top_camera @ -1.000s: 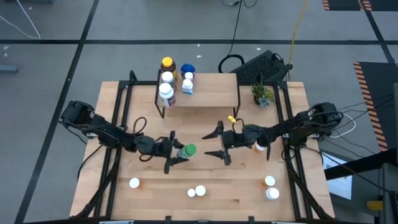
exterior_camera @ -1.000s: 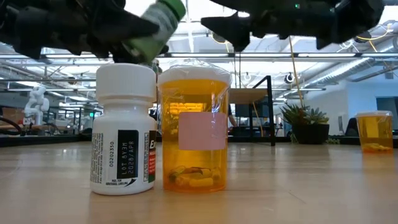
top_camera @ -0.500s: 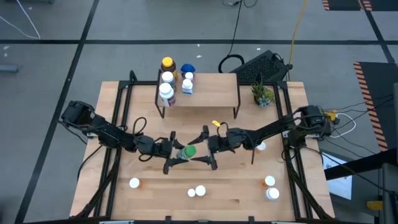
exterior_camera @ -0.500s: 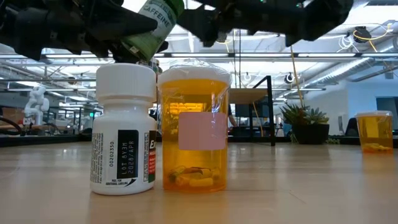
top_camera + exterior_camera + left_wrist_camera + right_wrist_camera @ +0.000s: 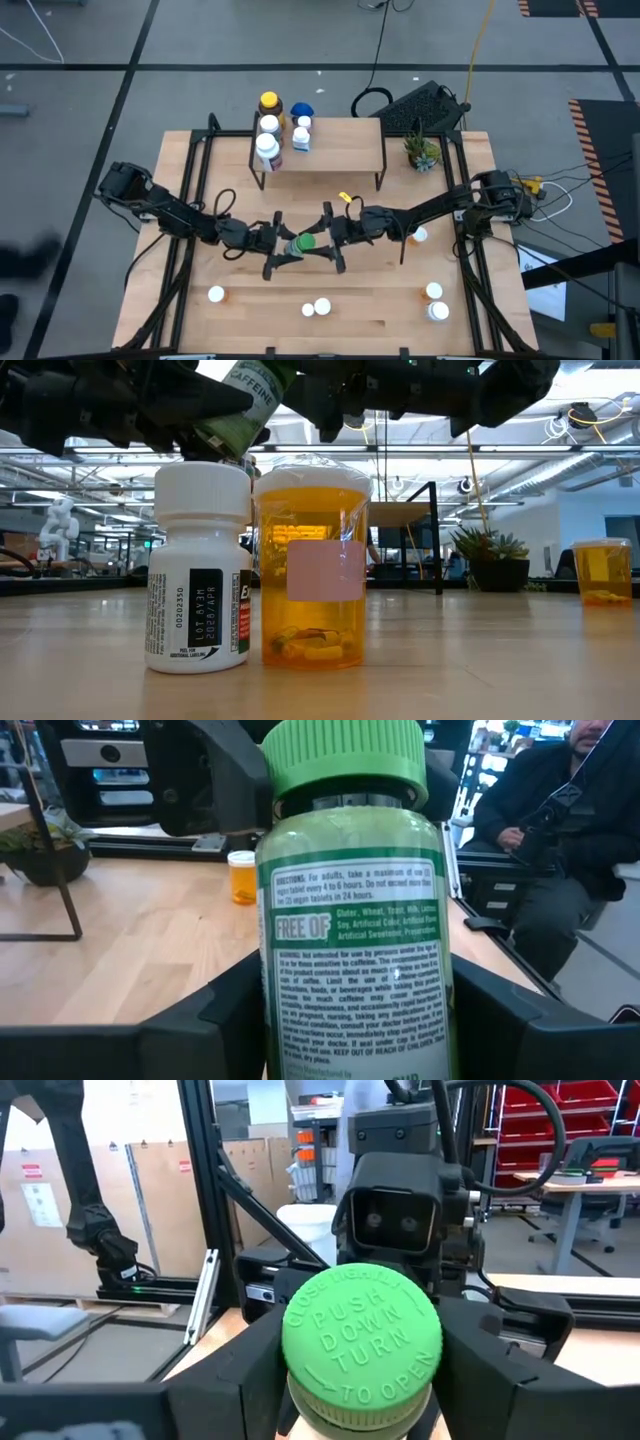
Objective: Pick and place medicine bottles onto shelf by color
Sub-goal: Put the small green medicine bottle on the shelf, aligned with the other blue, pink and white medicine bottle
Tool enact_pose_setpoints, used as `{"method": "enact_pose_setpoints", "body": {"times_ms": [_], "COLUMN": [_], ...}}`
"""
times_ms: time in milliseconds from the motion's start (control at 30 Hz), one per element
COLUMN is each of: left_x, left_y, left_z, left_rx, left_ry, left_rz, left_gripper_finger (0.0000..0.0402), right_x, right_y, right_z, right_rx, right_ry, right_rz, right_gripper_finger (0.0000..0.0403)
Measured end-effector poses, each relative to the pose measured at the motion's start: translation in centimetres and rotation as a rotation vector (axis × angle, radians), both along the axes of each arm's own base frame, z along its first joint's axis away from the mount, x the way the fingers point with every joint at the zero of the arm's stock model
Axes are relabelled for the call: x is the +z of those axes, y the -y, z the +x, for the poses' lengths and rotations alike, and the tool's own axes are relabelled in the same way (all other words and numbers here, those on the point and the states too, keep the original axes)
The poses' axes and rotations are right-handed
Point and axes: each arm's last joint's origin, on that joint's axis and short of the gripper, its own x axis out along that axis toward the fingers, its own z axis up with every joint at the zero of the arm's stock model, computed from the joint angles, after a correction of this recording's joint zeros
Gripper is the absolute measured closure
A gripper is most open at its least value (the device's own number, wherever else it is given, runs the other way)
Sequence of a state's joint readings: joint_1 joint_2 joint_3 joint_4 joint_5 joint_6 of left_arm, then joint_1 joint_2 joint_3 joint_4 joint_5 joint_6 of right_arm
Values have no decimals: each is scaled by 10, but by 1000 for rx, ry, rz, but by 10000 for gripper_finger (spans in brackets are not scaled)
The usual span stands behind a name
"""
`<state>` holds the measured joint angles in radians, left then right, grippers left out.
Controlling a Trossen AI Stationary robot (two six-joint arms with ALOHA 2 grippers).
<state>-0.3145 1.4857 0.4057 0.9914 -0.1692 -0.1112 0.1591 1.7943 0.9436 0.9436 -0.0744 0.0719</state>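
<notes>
Above the middle of the light-wood table [image 5: 180, 300], the left gripper [image 5: 281, 247] holds a green-capped medicine bottle [image 5: 300, 243] clear of the tabletop, its two dark fingers [image 5: 150, 1035] closed against the bottle's sides, as the left wrist view shows. The right gripper [image 5: 333, 242] meets it from the 3 o'clock side, its fingers [image 5: 520, 1370] closed on either side of the green cap [image 5: 361, 1336], which reads "PUSH DOWN TURN". In the low view the bottle hangs tilted at the top of the scene, its label reading "CAFFEINE".

The shelf [image 5: 335, 145] stands toward 12 o'clock on the table. A cluster of bottles [image 5: 269, 133] with yellow, white and blue caps occupies its 9 o'clock end, while the rest of the board lies bare.

Other bottles remain on the tabletop toward 6 o'clock: one white-capped bottle [image 5: 216, 294] at about 7 o'clock, a touching pair [image 5: 316, 308] at 6 o'clock and two more [image 5: 435, 301] at about 5 o'clock. In the low view the pair appears as a white bottle [image 5: 199, 567] and an orange bottle [image 5: 311, 564] standing upright side by side. A small potted plant [image 5: 421, 151] sits just beside the shelf's 3 o'clock end.
</notes>
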Motion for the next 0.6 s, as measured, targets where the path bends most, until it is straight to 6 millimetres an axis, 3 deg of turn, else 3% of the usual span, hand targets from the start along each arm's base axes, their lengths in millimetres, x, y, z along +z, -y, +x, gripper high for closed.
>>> {"method": "enact_pose_setpoints", "body": {"times_ms": [400, 600], "left_x": [-3, -7], "left_y": [-1, -2], "left_z": [0, -1], "left_rx": [37, 45], "left_ry": [-28, -72], "left_rz": [22, 40], "left_gripper_finger": [89, 70], "right_x": [-3, -6], "right_y": [1, 1], "right_z": [0, 0], "right_rx": [-6, -24], "right_ry": [-28, -58], "right_rz": [-2, -12], "right_gripper_finger": [205, 208]}}
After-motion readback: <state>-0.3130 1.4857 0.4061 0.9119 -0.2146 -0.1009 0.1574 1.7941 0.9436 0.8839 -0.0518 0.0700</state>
